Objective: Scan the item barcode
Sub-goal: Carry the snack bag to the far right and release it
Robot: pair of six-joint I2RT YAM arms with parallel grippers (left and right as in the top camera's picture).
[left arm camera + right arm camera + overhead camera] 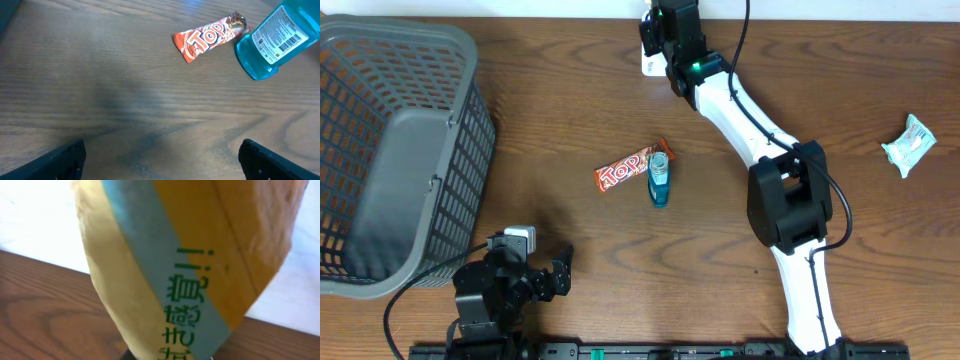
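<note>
Right gripper [656, 30] is stretched to the far edge of the table [550, 100], pressed together on a thin yellow packet [190, 265]. In the right wrist view the packet stands upright and fills the frame, with 1 blue stripe and green print, and no barcode shows on this face. It looks pinched from the bottom edge so the flat faces stay free to present. It is probably the item being scanned, so the task looks mid-way: picked up, code not yet shown. A small white thing [648, 62] lies just beside the right wrist; I can't tell whether it is the scanner. Left gripper [162, 167] is spread wide and holds nothing, with both fingers [65, 160] low over bare wood at the near edge, likely parked out of the way. Mid-table, well apart from both grippers, are a Top candy bar [622, 172] and a blue bottle [660, 180], touching or nearly so. The bottle stands upright, with its barcode readable in the left wrist view. The grey basket [470, 130] sits at far left, probably for finished items. A crumpled wrapper [910, 145] sits at far right. The next move likely needs the packet turned to find the code, and a thin packet could flex or slip in so narrow a pinch.
</note>
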